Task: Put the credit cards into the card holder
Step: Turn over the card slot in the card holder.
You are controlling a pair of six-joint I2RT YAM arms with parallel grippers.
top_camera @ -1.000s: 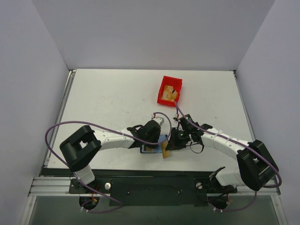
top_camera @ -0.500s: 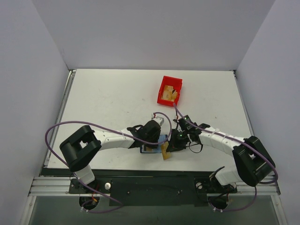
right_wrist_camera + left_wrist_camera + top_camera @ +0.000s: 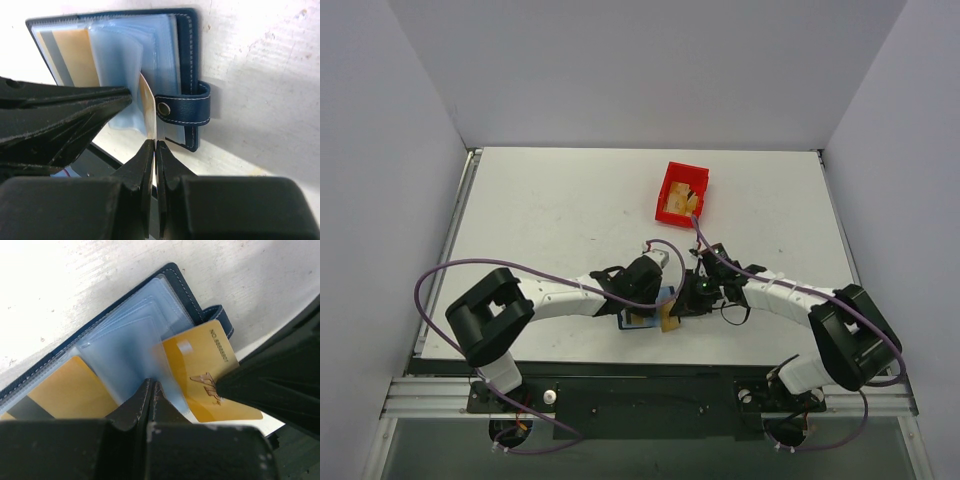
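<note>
Card holder (image 3: pixel 186 292): small navy-blue folding wallet, lying open and flat on the white table (image 3: pixel 550 220) near its front edge, between the two gripper heads. A fan of clear plastic sleeves fills its inside. Its snap strap (image 3: pixel 186 111) sticks out past the wallet's edge onto the table.

Striped card (image 3: pixel 65 390): flat tan-gold rectangle with a dark stripe, seated in a sleeve at one end of the open holder.

Second card (image 3: pixel 210 375): tan-gold, printed number on its face. One end is under a clear sleeve, the rest overhangs the holder's edge beside the strap. The right wrist view shows it edge-on.

Right gripper (image 3: pixel 155 147): jaws closed on the free end of the second card.

Left gripper (image 3: pixel 151 385): jaws closed, pinching a lifted sleeve (image 3: pixel 132 347) beside the second card.

Red plastic bin (image 3: pixel 681 192): farther back on the table, well apart from the holder.
</note>
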